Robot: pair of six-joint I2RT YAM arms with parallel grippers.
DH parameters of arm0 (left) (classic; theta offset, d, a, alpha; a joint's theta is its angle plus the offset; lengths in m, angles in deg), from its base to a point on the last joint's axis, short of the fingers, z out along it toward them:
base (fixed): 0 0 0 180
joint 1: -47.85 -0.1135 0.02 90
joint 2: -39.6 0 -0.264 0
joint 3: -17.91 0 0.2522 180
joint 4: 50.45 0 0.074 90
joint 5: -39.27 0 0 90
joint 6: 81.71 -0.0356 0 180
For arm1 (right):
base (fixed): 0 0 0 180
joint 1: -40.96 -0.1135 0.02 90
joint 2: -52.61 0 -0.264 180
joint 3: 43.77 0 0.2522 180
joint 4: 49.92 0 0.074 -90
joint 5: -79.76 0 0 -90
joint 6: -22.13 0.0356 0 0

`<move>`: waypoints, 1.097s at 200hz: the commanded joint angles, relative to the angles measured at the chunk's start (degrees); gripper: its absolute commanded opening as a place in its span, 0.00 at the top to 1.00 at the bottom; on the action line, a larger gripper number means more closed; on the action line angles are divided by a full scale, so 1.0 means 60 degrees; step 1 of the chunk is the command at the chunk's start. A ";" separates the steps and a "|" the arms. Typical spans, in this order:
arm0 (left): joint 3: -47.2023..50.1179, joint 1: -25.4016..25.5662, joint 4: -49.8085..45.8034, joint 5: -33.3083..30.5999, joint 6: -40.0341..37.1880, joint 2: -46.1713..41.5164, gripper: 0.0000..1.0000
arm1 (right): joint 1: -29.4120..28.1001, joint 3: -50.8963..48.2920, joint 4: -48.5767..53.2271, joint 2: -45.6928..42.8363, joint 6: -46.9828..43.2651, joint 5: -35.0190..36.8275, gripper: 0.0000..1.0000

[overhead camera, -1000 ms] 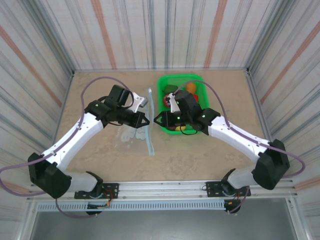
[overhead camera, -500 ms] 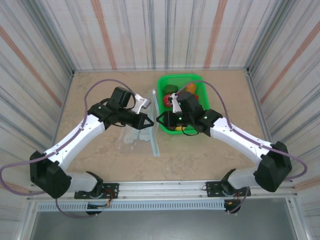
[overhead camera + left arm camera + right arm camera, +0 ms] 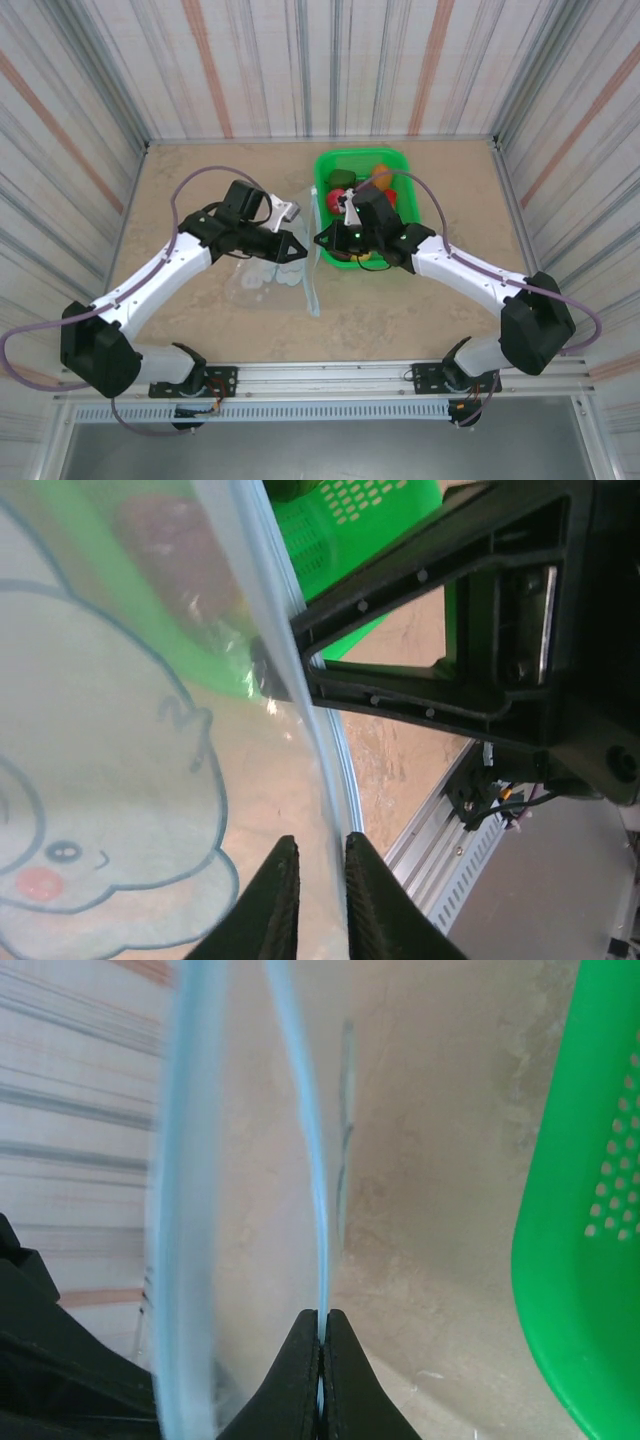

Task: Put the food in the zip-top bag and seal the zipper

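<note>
The clear zip-top bag [image 3: 272, 272] lies on the table between my two arms, its mouth turned toward the green basket. Its pale blue zipper [image 3: 308, 272] stands raised. My right gripper [image 3: 318, 238] is shut on one lip of the zipper [image 3: 318, 1220]; the other lip [image 3: 175, 1210] bows away to the left. My left gripper [image 3: 297, 249] has its jaws a little apart, with bag film [image 3: 150, 780] between the fingertips [image 3: 285, 852] and the zipper [image 3: 335, 770] against the right one. The food [image 3: 334, 200], red, green and orange pieces, sits in the basket.
The green mesh basket [image 3: 402, 168] stands just right of the bag, behind my right wrist, and its wall [image 3: 590, 1210] is close beside the right fingers. Bare tan tabletop [image 3: 180, 180] spreads to the left and in front. Striped walls ring the table.
My right gripper has closed onto the zipper lip at the bag's mouth. My left jaws have parted slightly. The bag's mouth edge has shifted a little toward the near side.
</note>
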 commanded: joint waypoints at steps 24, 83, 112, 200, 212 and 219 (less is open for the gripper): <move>0.0456 0.0041 0.0594 -0.0675 0.0676 -0.0467 0.82 | -0.0271 -0.0318 -0.0794 -0.0495 0.1309 0.0649 1.00; 0.0445 0.0282 0.0579 -0.1280 0.0574 -0.0917 0.73 | -0.0577 -0.0259 -0.0599 -0.0577 0.1422 0.1265 1.00; 0.0342 0.0305 0.0453 -0.1997 0.0437 -0.1696 0.62 | -0.0597 -0.0241 -0.0513 -0.0634 0.1416 0.1246 1.00; 0.0281 0.0762 0.0878 -0.1541 0.0824 -0.0716 0.55 | -0.0855 -0.0097 -0.0512 -0.0743 0.1535 0.1156 1.00; 0.0291 0.0773 0.0870 -0.1677 0.0813 -0.0644 0.59 | -0.0882 -0.0117 -0.0549 -0.0791 0.1564 0.1146 1.00; 0.0295 0.0774 0.0856 -0.1798 0.0796 -0.0625 0.62 | -0.0896 -0.0134 -0.0576 -0.0824 0.1563 0.1163 1.00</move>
